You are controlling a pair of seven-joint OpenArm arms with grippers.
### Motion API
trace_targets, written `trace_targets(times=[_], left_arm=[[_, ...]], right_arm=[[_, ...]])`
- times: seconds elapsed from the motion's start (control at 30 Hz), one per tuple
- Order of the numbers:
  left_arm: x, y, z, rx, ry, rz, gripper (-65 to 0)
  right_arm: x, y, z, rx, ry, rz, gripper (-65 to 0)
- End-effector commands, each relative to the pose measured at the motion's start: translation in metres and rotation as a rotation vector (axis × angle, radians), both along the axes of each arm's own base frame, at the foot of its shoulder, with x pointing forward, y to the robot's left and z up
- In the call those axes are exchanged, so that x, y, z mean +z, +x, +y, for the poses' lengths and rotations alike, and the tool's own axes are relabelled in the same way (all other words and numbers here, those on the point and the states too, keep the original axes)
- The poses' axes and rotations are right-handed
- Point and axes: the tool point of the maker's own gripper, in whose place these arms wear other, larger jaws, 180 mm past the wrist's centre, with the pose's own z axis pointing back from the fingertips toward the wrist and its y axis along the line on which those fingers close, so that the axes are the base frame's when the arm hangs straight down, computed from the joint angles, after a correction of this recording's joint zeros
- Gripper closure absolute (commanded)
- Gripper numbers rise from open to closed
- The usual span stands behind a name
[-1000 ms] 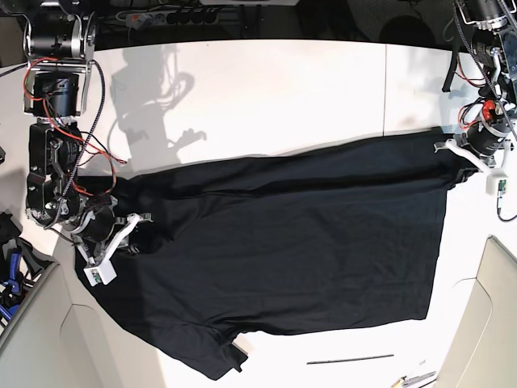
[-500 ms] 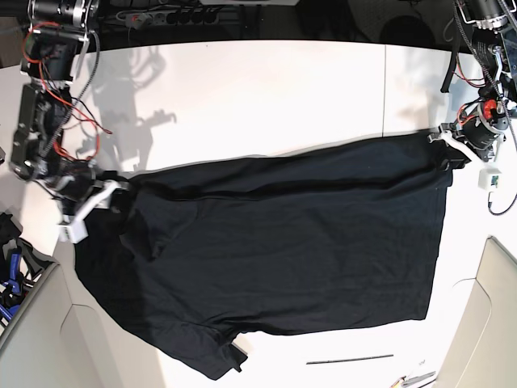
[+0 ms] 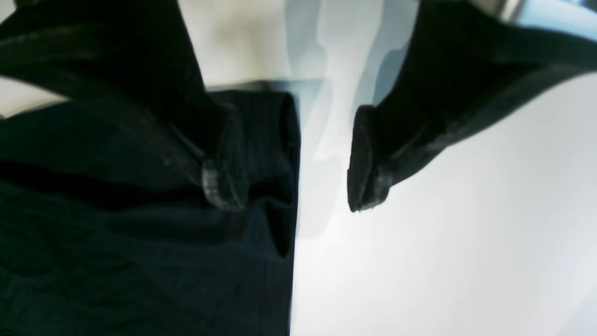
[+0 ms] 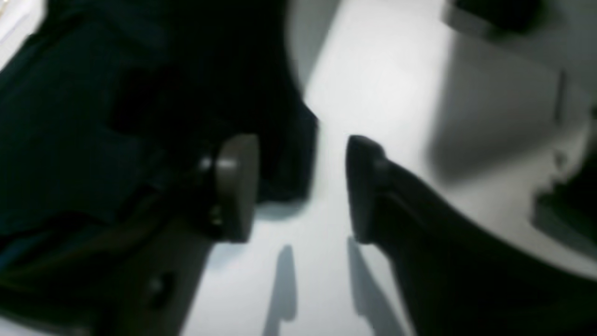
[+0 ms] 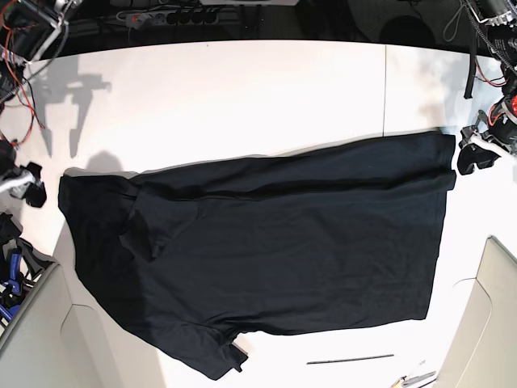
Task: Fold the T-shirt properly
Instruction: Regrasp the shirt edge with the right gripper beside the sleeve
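T-shirt (image 5: 283,259) lies flat across worktop (image 5: 242,89) middle, long axis left-right, hem toward right edge, sleeves and collar end toward left edge. Both grippers just let go: left gripper (image 3: 289,161) and right gripper (image 4: 301,186) now wide, empty, pulled back off opposite cloth edges. One fold looks laid; more remain.

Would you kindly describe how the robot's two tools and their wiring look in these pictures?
The left tool has two dark, curved fingers ending in flat, rounded pads, seen close up in its wrist view. The right tool has matching blocky dark pads, though that view is blurred. In the base view, red and black wires hang by the right arm, and a red part shows near the left tool.
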Motion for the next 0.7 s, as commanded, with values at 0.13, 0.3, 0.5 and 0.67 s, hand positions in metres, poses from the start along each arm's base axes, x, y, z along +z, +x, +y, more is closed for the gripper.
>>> trace_targets(times=[0.13,0.3,0.5,0.67], left_arm=[[0.013,0.007,0.008,0.038,0.001,-0.041,-37.6],[0.000,0.003,0.001,0.085,-0.043,-0.025,-37.6],[-0.016,-0.004,-0.012,0.104,-0.069,-0.002,-37.6],[-0.026,-0.009,-0.024,0.107,-0.107,0.006,-37.6]], right_arm=[[0.004,-0.005,-0.015,-0.047,-0.034,-0.030,-35.0],[-0.018,-0.009,-0.014,-0.071,0.039,-0.007,-35.0],[-0.044,-0.013,-0.013,-0.091,0.104,0.015,-35.0],[-0.048,-0.006,-0.004,-0.099,0.188,-0.009,-35.0]])
